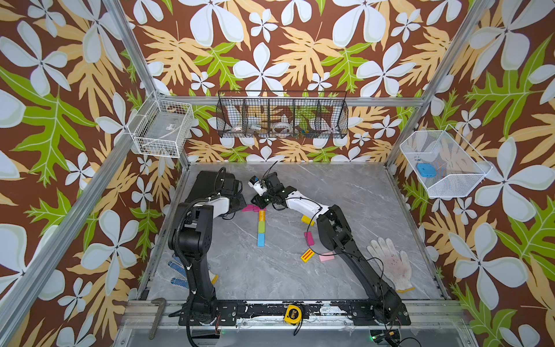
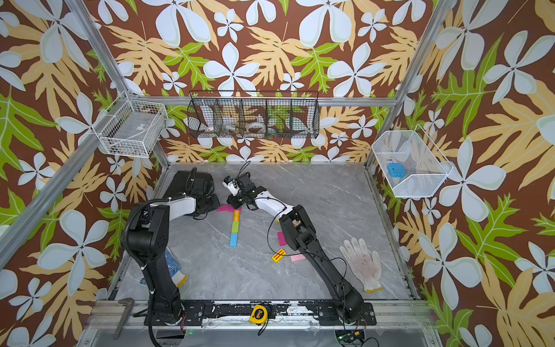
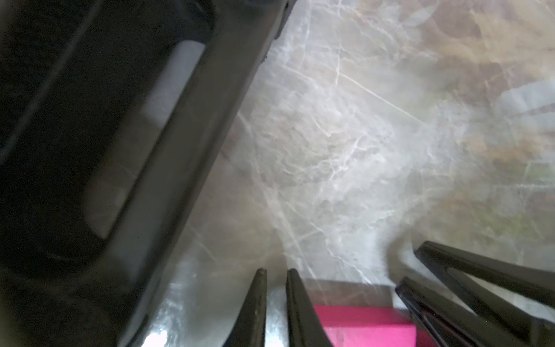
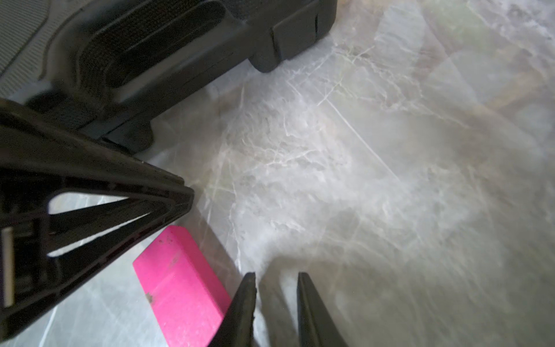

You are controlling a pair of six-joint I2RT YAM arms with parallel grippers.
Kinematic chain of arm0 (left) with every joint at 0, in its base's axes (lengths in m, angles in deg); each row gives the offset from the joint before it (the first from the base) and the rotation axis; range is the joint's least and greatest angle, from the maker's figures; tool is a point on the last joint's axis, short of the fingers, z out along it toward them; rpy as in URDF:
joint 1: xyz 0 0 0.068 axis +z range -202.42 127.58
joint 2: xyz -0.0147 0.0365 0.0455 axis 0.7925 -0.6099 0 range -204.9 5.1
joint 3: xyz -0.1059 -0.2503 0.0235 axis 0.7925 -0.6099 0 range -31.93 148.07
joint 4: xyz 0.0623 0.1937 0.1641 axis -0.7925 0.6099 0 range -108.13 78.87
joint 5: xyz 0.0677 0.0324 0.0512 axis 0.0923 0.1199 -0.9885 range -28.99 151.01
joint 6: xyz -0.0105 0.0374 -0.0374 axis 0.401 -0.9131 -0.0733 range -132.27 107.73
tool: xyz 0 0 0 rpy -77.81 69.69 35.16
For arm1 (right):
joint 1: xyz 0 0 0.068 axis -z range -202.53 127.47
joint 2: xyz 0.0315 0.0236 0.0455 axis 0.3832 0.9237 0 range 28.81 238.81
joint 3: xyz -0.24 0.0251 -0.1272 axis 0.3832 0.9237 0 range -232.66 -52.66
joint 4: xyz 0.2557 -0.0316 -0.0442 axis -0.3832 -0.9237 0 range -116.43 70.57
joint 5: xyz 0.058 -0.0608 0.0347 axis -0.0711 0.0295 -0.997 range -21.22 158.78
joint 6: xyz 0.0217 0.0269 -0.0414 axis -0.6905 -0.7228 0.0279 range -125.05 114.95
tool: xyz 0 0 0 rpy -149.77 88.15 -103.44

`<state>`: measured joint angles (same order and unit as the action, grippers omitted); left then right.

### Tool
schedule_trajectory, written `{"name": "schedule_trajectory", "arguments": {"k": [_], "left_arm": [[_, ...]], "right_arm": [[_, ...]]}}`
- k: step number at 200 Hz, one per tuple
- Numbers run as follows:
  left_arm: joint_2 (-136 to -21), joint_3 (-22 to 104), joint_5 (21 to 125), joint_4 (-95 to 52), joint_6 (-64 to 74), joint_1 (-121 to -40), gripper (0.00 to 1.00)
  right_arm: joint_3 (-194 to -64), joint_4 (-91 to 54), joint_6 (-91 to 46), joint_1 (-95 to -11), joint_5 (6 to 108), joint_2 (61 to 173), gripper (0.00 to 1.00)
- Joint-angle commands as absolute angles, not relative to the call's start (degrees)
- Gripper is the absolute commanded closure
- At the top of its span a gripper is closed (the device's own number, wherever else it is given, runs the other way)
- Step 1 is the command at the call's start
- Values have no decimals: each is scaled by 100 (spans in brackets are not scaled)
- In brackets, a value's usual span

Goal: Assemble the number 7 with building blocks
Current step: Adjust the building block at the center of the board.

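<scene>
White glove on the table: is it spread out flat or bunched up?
Spread flat. In both top views the white glove lies flat on the grey table, its fingers fanned apart.

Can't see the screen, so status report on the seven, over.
Left gripper, right gripper barely open, empty. Magenta block flat between them, beside stem. Black case close.

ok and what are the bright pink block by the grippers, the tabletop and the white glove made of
Pink block: looks like painted wood, matte, with small scuffs. Tabletop: grey marble-look slab, glossy with reflections; stone or laminate, unclear. White glove: knitted fabric, stained, yellow cuff.
</scene>
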<state>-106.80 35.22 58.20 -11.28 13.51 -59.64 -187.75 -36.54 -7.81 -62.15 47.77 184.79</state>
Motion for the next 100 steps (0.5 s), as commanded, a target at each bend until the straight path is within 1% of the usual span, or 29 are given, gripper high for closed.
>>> {"name": "schedule_trajectory", "arguments": {"k": [1, 100], "left_arm": [[-10754, 3552, 5936, -812, 1322, -5954, 83], [-10775, 3549, 5978, -786, 1314, -5954, 84]], "right_arm": [[-18710, -3913, -786, -6215, 4785, 18429, 75], [-18410, -3783, -734, -6239, 4733, 18262, 76]]}}
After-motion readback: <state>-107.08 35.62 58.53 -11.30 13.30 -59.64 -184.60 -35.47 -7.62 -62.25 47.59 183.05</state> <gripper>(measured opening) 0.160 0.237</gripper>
